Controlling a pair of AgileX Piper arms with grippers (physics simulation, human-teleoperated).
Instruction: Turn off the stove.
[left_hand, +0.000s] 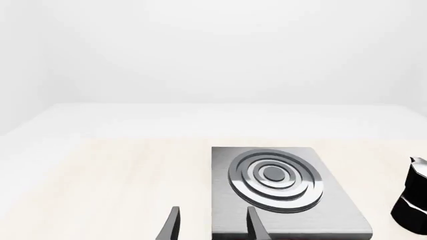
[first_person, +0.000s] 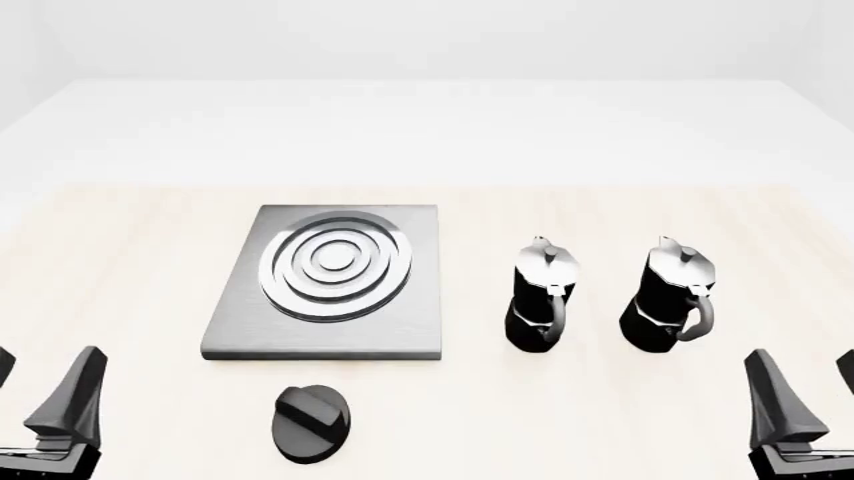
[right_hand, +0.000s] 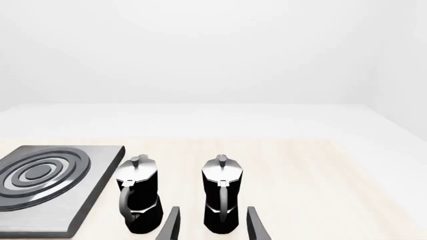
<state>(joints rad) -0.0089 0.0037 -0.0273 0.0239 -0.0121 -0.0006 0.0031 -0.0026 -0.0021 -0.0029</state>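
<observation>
The stove (first_person: 327, 280) is a flat grey metal slab with silver concentric rings, lying left of the table's middle. Its round black knob (first_person: 311, 423) with a raised bar sits apart on the table, just in front of the slab's near edge. My left gripper (first_person: 40, 388) hovers open at the near left, well left of the knob. My right gripper (first_person: 810, 388) is open at the near right. The left wrist view shows the stove (left_hand: 280, 190) beyond the open left gripper (left_hand: 213, 226); the knob is out of that view. Both grippers hold nothing.
Two black-and-silver moka pots (first_person: 543, 295) (first_person: 671, 295) stand upright side by side to the right of the stove. In the right wrist view the pots (right_hand: 140, 200) (right_hand: 222, 197) stand just ahead of the right gripper (right_hand: 213, 226), with the stove (right_hand: 47, 180) off to one side.
</observation>
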